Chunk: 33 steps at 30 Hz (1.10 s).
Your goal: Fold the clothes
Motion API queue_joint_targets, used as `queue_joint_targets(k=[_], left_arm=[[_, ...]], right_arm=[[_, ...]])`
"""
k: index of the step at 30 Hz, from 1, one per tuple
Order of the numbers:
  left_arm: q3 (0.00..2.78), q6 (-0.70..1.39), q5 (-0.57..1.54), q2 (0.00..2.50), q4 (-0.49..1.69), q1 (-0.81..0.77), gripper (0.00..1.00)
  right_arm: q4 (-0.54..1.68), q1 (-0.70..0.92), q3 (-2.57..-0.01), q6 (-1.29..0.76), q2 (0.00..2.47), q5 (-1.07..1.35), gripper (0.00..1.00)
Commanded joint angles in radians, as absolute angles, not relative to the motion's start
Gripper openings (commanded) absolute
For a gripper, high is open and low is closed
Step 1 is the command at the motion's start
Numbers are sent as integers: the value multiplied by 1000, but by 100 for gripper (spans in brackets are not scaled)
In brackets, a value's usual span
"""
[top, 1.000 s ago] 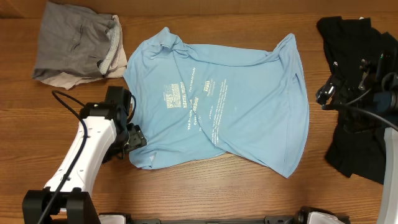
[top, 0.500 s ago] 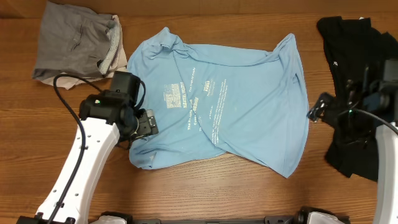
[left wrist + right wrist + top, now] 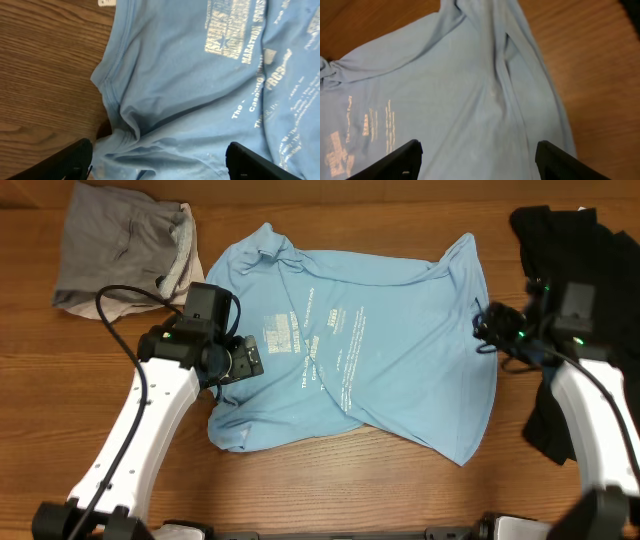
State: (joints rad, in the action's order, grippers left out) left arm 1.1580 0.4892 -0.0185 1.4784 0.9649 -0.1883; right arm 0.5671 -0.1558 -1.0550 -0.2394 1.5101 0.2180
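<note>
Since the earlier overhead frame, my left arm [image 3: 150, 420] has swung up from the lower left corner of the light blue T-shirt [image 3: 360, 370] and in over its left side. My right arm [image 3: 590, 400] has crossed from above the black garment [image 3: 610, 250] to the T-shirt's right edge.

Left jaws: spread wide. The left wrist view shows both fingertips [image 3: 75, 157] far apart at the bottom corners, with the T-shirt [image 3: 200, 100] below them and nothing gripped. They are above the cloth just left of the pale lettering [image 3: 283, 335], where the left hem is gathered into folds.

Right jaws: also spread, holding nothing. In the right wrist view the fingertips [image 3: 560, 160] stand well apart above the T-shirt [image 3: 445, 100], near a raised crease running down its right part.

T-shirt: lies opened out and unfolded at mid-bench [image 3: 350, 490], print side up, collar toward the far left. It is wrinkled, and its lower right corner trails toward the near edge.

Other garments: the grey piece [image 3: 115, 250] lies bunched at the far left corner, on top of a beige piece [image 3: 190, 275], just beside the T-shirt's collar. The black garment lies crumpled along the right side, apart from the T-shirt.
</note>
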Motion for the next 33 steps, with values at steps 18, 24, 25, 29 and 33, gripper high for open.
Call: queue_joint_targets(k=[18, 24, 25, 29, 33], left_arm=[[1173, 467, -10, 1530, 892, -191, 88], [1173, 467, -10, 1530, 891, -191, 88], [1173, 467, -10, 1530, 891, -191, 88], [1173, 467, -10, 1530, 891, -191, 88], [1173, 467, -10, 1530, 889, -191, 88]], right_arm=[[105, -134, -1047, -183, 1942, 218, 61], [53, -134, -1047, -183, 1946, 194, 61], [46, -134, -1047, -183, 1946, 195, 59], [39, -134, -1047, -187, 1946, 196, 49], [54, -134, -1047, -186, 1950, 178, 45]])
